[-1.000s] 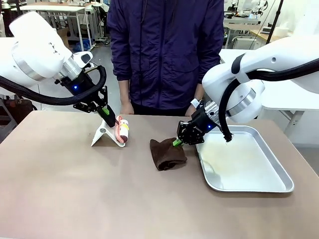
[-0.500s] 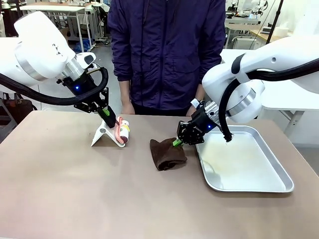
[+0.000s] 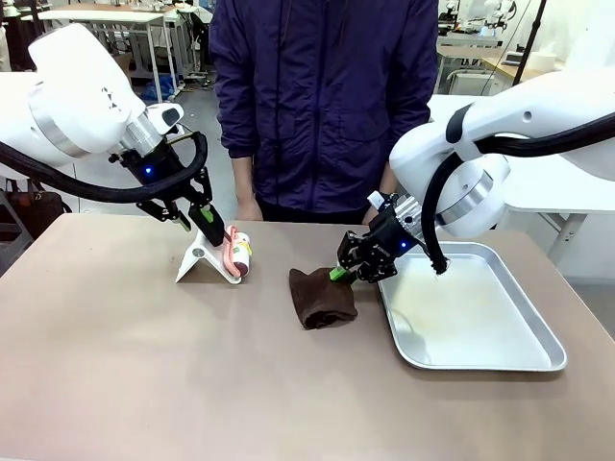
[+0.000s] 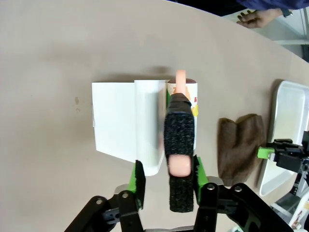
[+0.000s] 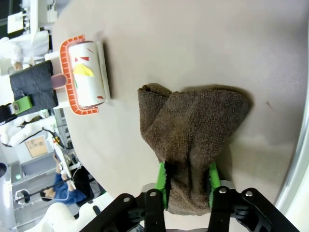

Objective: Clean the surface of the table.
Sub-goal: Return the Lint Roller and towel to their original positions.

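Note:
The brownish-tan table (image 3: 173,384) carries a lint roller (image 3: 237,254) resting on a white folded stand (image 3: 197,261), and a crumpled brown cloth (image 3: 322,298). My left gripper (image 3: 207,223) hangs over the roller's handle. In the left wrist view the left gripper (image 4: 167,175) is open, and the black-wrapped pink handle (image 4: 179,135) lies between its pads with a gap on one side. My right gripper (image 3: 338,274) sits at the cloth's right end. In the right wrist view the right gripper (image 5: 187,193) stands open, its green pads straddling the end of the cloth (image 5: 193,130).
A shiny metal tray (image 3: 480,365) lies at the right, close beside the cloth. A person in a dark jacket stands at the far edge, one hand (image 3: 245,206) near the table. The near half of the table holds nothing.
Both grippers have opened from shut. The left one has loosened around the roller handle, and the right one has eased off the cloth's end.

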`<state>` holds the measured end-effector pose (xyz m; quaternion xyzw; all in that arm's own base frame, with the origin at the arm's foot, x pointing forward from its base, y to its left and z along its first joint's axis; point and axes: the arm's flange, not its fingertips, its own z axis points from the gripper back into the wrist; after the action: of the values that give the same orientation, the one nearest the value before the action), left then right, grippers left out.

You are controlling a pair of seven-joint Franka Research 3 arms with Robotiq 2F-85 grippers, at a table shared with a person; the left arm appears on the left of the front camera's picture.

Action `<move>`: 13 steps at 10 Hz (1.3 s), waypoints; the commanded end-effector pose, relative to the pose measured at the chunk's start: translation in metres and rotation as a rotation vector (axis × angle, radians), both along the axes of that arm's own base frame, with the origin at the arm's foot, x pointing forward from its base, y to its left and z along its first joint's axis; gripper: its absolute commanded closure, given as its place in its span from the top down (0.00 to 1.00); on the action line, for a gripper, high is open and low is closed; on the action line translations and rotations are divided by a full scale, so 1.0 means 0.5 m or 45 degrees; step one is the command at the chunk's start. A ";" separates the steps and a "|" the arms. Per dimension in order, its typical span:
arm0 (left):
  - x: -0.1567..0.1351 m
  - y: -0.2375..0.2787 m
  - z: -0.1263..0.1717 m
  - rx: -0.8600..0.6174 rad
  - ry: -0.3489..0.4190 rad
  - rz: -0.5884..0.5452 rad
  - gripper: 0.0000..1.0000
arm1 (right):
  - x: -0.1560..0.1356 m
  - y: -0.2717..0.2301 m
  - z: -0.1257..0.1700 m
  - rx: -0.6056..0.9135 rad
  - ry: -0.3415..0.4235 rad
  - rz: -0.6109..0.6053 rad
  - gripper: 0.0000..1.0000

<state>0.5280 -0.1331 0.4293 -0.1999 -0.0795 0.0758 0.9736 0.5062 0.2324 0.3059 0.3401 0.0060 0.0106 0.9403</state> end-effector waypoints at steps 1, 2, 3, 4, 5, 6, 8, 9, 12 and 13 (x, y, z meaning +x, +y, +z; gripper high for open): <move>0.001 0.001 0.013 0.020 -0.004 0.046 1.00 | 0.003 -0.002 0.001 0.012 0.011 0.006 1.00; 0.000 0.006 0.015 0.015 -0.005 0.049 1.00 | 0.003 -0.001 0.003 0.012 0.011 0.006 0.90; -0.001 0.013 0.016 0.008 -0.006 0.058 1.00 | 0.003 0.000 0.003 0.011 0.009 0.005 0.99; -0.001 0.021 0.017 0.003 -0.008 0.067 1.00 | 0.004 0.002 0.002 0.011 0.012 0.006 1.00; 0.000 0.030 0.017 -0.003 -0.010 0.078 1.00 | 0.005 0.003 0.000 0.014 0.018 0.009 1.00; 0.000 0.036 0.014 -0.002 -0.006 0.080 1.00 | 0.004 0.005 0.002 0.017 0.017 0.014 1.00; 0.006 0.040 0.002 0.001 0.018 0.073 1.00 | 0.005 0.007 0.003 0.024 0.021 0.021 1.00; 0.008 0.042 0.001 0.000 0.018 0.074 1.00 | 0.005 0.008 0.001 0.022 0.026 0.018 1.00; 0.007 0.049 0.003 -0.011 0.015 0.070 1.00 | 0.001 0.007 0.004 0.011 0.021 0.029 1.00; 0.004 0.052 0.003 -0.026 0.023 0.052 1.00 | -0.002 0.002 0.012 -0.008 0.012 0.034 1.00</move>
<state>0.5326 -0.1116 0.4279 -0.1989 -0.0798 0.0998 0.9716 0.5043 0.2343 0.3050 0.3428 0.0162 0.0159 0.9391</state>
